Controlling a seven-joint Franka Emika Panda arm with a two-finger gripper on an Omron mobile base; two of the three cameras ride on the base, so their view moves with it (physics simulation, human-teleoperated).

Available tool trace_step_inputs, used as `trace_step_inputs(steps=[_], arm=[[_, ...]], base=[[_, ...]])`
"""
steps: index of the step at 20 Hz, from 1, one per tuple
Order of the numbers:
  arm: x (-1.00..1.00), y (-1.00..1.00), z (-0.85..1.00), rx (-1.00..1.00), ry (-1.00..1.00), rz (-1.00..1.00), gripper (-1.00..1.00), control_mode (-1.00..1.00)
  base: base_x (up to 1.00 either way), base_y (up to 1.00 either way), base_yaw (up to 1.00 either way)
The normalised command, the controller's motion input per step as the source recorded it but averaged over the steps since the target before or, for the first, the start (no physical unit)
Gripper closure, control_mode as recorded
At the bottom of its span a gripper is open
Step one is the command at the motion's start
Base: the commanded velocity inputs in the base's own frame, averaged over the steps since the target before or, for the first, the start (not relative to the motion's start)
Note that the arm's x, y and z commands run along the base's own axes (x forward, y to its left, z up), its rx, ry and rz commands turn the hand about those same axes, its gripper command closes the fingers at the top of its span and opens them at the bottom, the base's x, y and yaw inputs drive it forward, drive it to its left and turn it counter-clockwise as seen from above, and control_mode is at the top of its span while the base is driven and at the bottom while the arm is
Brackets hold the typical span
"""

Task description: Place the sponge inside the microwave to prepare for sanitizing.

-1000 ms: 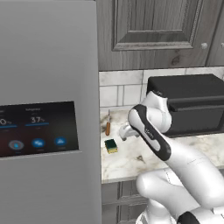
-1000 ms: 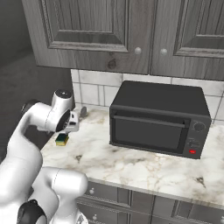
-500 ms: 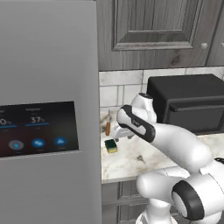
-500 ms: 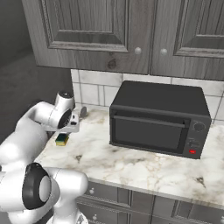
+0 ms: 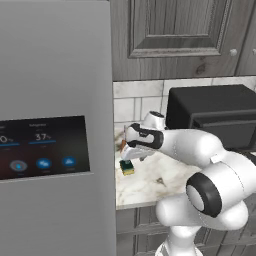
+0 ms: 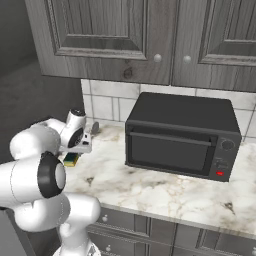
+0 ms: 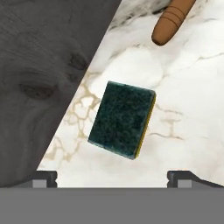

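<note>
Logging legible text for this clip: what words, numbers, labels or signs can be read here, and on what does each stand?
"37": on the fridge's dark touch panel, with a small mark after it, too blurred to tell.
A second number at that panel's left edge: cut off, unreadable.
Small captions and round blue icons on the panel: too blurred to read.
Microwave control side: knob and red button, no readable text.

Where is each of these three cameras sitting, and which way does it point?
Left base view: behind the arm's left, looking forward at the counter; the arm rises from lower right, over the sponge.
Right base view: behind its right, facing the microwave; the arm rises from lower left.
Hand view: on the hand, looking down at the sponge; open gripper at bottom.
Both base views share counter, sponge and microwave.
</note>
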Motion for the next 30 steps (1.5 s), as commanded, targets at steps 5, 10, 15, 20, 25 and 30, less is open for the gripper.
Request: trace_step_inputs(steps=[5,10,15,20,25,30], arm=[[0.26,0.12,-0.25,0.0,0.01,0.0,-1.0,-1.0],[0.21,0.17,-0.27,0.0,0.0,0.0,-1.0,-1.0],[0.19,0.03,-0.25,0.0,0.0,0.0,-1.0,-1.0],[0.18,0.12,-0.24,0.0,0.0,0.0,-1.0,-1.0],[0.1,0.12,-0.2,0.0,0.0,0.0,-1.0,-1.0],[0.07,0.01,-0.24,0.0,0.0,0.0,1.0,-1.0]], base=[[0.0,0.0,0.0],[0.0,0.0,0.0],[0.0,0.0,0.0],[0.0,0.0,0.0],[0.0,0.0,0.0],[0.0,0.0,0.0]])
